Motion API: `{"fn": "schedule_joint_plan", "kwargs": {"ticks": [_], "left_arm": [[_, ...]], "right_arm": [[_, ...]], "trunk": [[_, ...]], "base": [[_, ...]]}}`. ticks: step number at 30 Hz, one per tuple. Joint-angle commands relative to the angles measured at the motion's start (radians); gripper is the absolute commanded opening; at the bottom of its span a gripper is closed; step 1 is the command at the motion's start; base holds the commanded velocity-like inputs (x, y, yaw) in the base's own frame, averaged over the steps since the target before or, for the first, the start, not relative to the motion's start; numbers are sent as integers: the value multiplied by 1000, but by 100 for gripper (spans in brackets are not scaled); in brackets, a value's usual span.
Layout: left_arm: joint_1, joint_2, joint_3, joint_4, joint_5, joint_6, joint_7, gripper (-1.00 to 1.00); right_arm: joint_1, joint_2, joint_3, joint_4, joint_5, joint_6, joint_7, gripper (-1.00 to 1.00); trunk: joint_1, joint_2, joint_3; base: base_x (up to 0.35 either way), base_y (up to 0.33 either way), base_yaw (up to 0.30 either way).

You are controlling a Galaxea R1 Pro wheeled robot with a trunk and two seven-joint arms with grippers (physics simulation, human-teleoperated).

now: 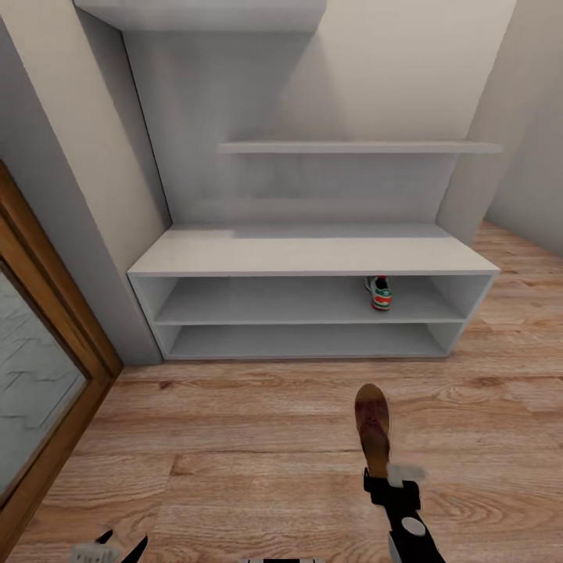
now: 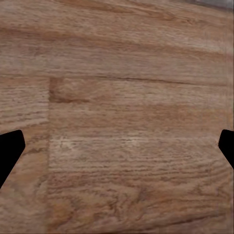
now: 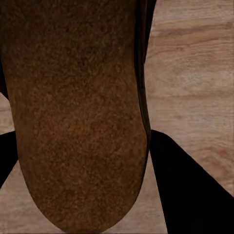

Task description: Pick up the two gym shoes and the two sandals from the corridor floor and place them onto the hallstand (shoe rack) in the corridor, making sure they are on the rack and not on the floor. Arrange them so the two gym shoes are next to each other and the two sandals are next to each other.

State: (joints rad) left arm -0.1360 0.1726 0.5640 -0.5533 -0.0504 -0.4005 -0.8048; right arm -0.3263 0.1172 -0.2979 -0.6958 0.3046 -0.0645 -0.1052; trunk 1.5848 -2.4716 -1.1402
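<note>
No readable text, labels or signs

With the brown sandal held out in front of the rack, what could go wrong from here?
The right tool holds the dark brown, tan-soled sandal by one end only, so it may pivot or slip. The pale-grey shoe rack has low shelf openings; the sandal could catch an edge. The green-striped sneaker on the upper shelf could get knocked.
</note>
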Motion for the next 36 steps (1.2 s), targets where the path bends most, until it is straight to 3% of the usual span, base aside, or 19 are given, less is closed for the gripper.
{"fn": "schedule_joint_plan", "kwargs": {"ticks": [1,2,6,8,10,19,22,26,31,36], "left_arm": [[0,1,7,0,-4,-7,-21,100],[5,7,12,0,4,-16,-90,100],[7,9,15,0,28,-20,-145,100],[7,9,15,0,35,-21,-153,100],[7,5,13,0,37,-20,-153,100],[7,6,14,2,36,-19,-151,100],[7,5,13,3,35,-19,-151,100],[7,6,14,3,36,-19,-151,100],[7,8,14,4,37,-19,-151,100],[7,8,14,4,37,-18,-151,100]], "right_arm": [[-9,5,0,0,6,13,-1,-100],[-49,30,16,-2,6,73,-1,-100],[-96,53,22,-2,5,119,-1,-100],[-124,57,23,-2,4,150,-1,-100],[-211,57,25,0,4,270,-1,-100],[-382,57,29,12,3,455,0,-100],[-441,57,61,13,2,532,1,-100],[-474,57,117,12,1,559,1,-100],[-480,57,131,12,0,561,4,-100],[-479,57,130,13,-61,562,9,-100]], "trunk": [[0,0,-1],[0,0,-1],[0,0,-1],[0,0,-1],[0,0,-1],[0,0,-1],[0,0,-1],[0,0,-1],[0,0,-1],[0,0,-1]], "base": [[0,0,0],[0,0,0],[0,0,0],[0,0,0],[0,0,0],[0,0,0],[0,0,0],[0,0,0],[0,0,0],[0,0,0]]}}
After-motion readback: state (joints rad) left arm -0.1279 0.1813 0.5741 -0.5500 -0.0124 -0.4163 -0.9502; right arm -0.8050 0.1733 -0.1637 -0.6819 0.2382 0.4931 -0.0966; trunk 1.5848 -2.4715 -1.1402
